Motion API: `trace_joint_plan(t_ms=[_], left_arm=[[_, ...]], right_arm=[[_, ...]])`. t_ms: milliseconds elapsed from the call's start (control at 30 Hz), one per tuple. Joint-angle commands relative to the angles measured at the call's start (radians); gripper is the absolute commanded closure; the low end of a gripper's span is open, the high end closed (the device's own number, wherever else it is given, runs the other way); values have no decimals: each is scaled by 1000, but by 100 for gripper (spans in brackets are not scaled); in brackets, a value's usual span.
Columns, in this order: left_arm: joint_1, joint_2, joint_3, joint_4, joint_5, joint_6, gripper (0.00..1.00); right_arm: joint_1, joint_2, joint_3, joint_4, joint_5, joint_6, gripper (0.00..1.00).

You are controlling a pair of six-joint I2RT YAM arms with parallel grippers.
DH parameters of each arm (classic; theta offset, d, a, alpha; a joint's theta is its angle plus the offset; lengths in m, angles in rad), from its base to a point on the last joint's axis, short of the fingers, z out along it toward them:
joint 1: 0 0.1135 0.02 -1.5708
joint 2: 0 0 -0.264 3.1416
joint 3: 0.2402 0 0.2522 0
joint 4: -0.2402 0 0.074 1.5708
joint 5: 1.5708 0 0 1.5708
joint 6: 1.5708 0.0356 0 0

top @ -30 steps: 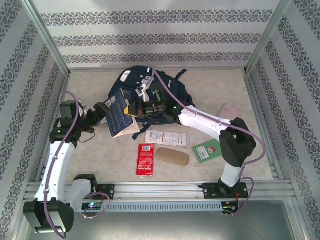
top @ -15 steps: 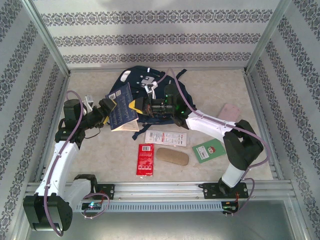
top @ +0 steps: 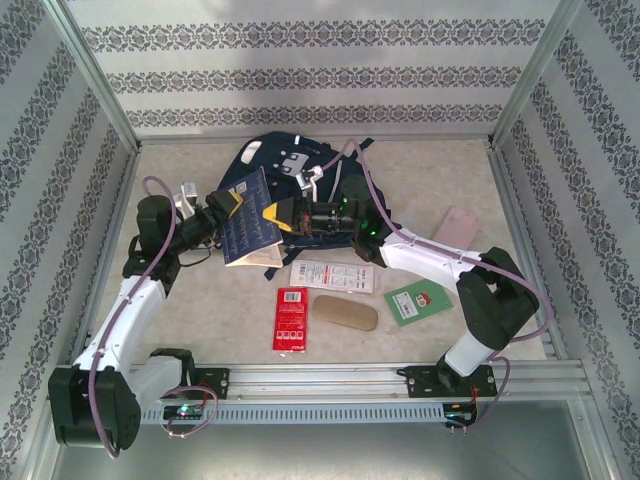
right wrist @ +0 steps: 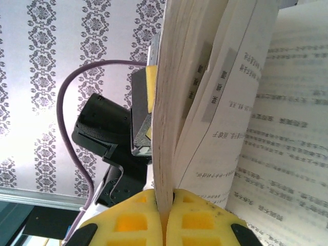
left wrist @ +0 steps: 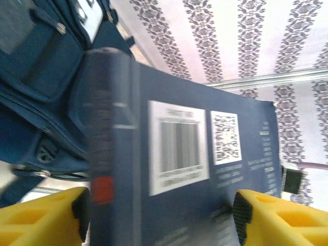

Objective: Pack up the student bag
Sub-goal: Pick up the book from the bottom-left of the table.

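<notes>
Student bag (top: 285,160): far middle of the table, just beyond both grippers.
Right gripper (right wrist: 165,205): clenched on a thin sheaf of pages of the open book (top: 250,215), at the bag's near edge.
Left gripper (left wrist: 159,215): yellow fingers straddle the book's navy cover, spine beside one finger; whether they press on it I cannot tell.
Book: upright between the two grippers, above the table.
Bearing: bag lies directly behind the book, away from the arm bases; right arm is nearer.
Bag mouth: not readable from above.
Waiting: red packet (top: 290,318) and tan case (top: 346,313), well short of the bag.
</notes>
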Motion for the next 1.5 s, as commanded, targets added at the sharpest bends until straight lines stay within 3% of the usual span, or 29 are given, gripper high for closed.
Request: trace_joint_plan(t_ms=[0, 267, 400, 467, 600, 700, 833, 1067, 1300, 1467], left_arm=[[-43, -9, -14, 195, 29, -79, 35], [-72, -66, -27, 188, -8, -67, 75], [-74, -84, -27, 162, -38, -59, 96], [-74, -97, -28, 154, -65, -58, 100], [-89, -144, -57, 193, -193, -91, 100], [-137, -177, -92, 273, -369, -138, 100], [-249, -189, -97, 342, -602, -158, 100], [-376, -151, -70, 426, -786, -168, 100], [-440, -138, -50, 401, -853, -127, 100], [-440, -156, -22, 375, -873, -97, 100]], right_arm=[[-20, -25, -14, 100, -15, 0, 100], [-66, -31, -49, -16, -5, -113, 98], [-70, -42, -54, -87, 18, -173, 85], [-70, -71, -66, -139, 61, -210, 63], [-57, -187, -98, -325, 243, -312, 23], [-33, -249, -146, -323, 353, -272, 12], [13, -238, -187, -169, 374, -126, 7], [75, -139, -212, 197, 408, 72, 5], [97, -130, -215, 293, 476, 64, 7], [86, -206, -270, 145, 529, -37, 7]])
